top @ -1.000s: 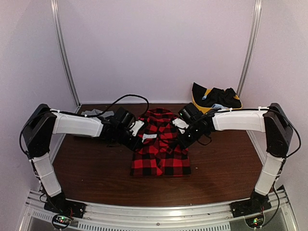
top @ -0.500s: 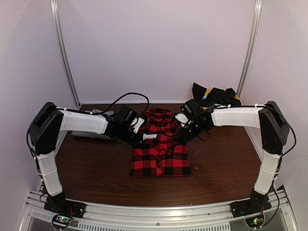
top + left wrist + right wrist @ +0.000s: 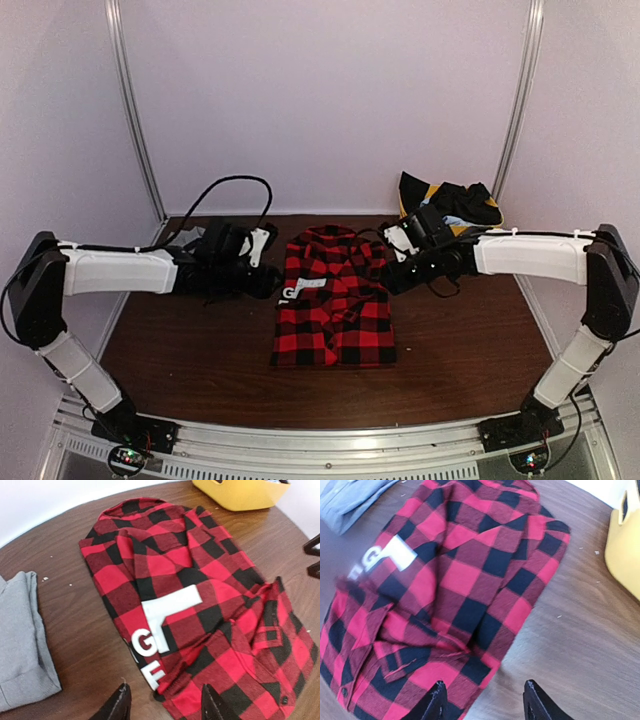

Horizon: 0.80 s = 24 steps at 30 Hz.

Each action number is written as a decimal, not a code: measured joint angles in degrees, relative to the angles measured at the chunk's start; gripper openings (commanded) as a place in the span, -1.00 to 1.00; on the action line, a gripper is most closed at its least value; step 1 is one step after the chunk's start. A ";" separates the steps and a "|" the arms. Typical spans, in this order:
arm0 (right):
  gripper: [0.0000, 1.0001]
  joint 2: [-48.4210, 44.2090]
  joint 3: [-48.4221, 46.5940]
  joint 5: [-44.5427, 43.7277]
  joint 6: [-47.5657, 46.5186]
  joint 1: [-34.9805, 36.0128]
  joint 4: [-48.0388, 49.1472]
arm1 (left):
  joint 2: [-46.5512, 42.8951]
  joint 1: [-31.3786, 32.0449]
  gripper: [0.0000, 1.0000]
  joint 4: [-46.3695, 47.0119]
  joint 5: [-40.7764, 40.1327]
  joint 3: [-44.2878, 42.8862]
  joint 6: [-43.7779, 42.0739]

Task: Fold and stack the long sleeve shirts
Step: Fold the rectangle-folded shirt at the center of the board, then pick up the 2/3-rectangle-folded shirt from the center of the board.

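The red-and-black flannel shirt (image 3: pixel 333 305) lies folded into a rectangle at the table's middle, with a white label (image 3: pixel 170 607) and white letters showing on its left side. My left gripper (image 3: pixel 268 284) hovers open at the shirt's left edge (image 3: pixel 165 706), holding nothing. My right gripper (image 3: pixel 393 274) hovers open at the shirt's right edge (image 3: pixel 484 706), also holding nothing. The grey shirt (image 3: pixel 196 238) lies at the back left, partly behind my left arm. It also shows in the left wrist view (image 3: pixel 20 640) and the right wrist view (image 3: pixel 350 497).
A yellow bin (image 3: pixel 418 216) with dark clothes in it stands at the back right corner, close behind my right wrist; it also shows in both wrist views (image 3: pixel 245 492) (image 3: pixel 625 540). Bare brown table (image 3: pixel 200 350) lies in front of the shirt.
Both grippers have opened, let go of the flannel shirt and drawn back outward from it. The shirt's upper part now lies flat on the fold.
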<state>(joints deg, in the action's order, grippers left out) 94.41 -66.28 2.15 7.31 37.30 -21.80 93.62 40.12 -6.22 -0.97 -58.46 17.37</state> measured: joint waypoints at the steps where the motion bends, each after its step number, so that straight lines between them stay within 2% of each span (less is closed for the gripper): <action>1: 0.10 -1.01 1.44 1.03 0.28 0.59 0.83 | -2.19 0.00 0.09 2.40 1.05 2.51 0.37; 4: 0.16 -2.51 5.18 3.76 1.07 3.19 3.19 | -8.15 0.00 0.29 8.79 6.14 10.43 1.92; 7: 0.33 -3.89 9.68 6.01 2.14 7.26 5.40 | -13.09 0.04 0.49 14.58 11.41 18.38 3.56; 12: 0.52 -8.35 15.96 6.27 3.43 14.58 7.15 | -18.40 2.95 0.54 19.93 16.09 26.84 4.15; 19: 0.53 -10.93 19.56 1.38 2.99 23.74 7.61 | -22.23 16.09 0.51 21.99 10.82 32.17 0.52; 24: 0.52 -10.88 20.50 -4.52 1.70 26.53 6.69 | -24.76 17.86 0.49 21.33 5.11 35.98 -1.29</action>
<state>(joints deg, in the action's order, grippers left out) 83.53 -45.78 -2.37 9.02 63.83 -15.11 68.86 57.98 15.11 4.14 -22.48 16.08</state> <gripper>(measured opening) 0.765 0.748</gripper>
